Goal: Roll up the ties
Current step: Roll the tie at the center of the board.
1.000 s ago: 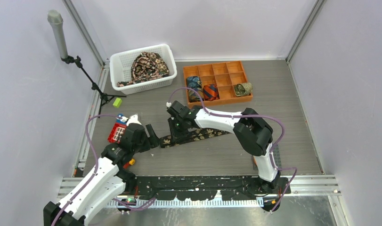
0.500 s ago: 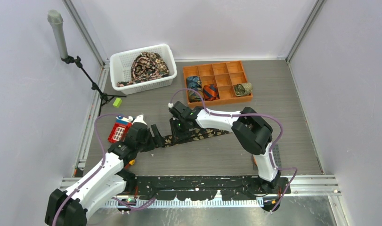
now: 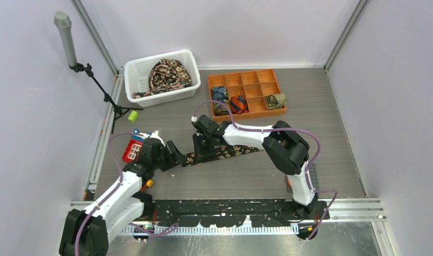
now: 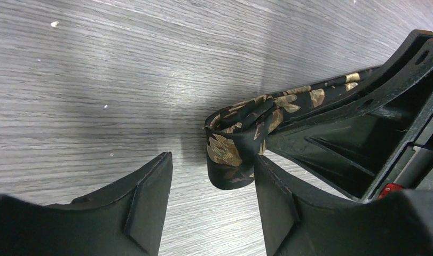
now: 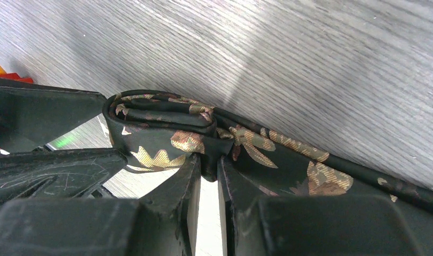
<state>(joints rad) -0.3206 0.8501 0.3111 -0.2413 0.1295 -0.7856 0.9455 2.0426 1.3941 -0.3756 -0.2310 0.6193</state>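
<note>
A black tie [image 3: 227, 151] with tan leaf print lies across the middle of the table, its left end folded into a small roll [image 4: 233, 144]. My right gripper [image 3: 199, 150] is shut on the fabric just behind that roll [image 5: 160, 120]; in the right wrist view its jaws [image 5: 207, 165] pinch a fold of the tie. My left gripper [image 3: 175, 155] stands open at the roll's end. In the left wrist view [image 4: 210, 184] the roll sits between the fingers, close to the right finger [image 4: 273, 197] and apart from the left one.
A white basket [image 3: 133, 68] at the back left holds a heap of patterned ties. An orange compartment tray [image 3: 241, 80] holds four rolled ties [image 3: 238, 104]. A red toy [image 3: 132, 150], a green block [image 3: 132, 116] and a microphone stand [image 3: 68, 44] are on the left.
My left gripper has moved right, up to the tie's rolled end, and its fingers have narrowed somewhat. The right gripper keeps its hold and has barely shifted.
</note>
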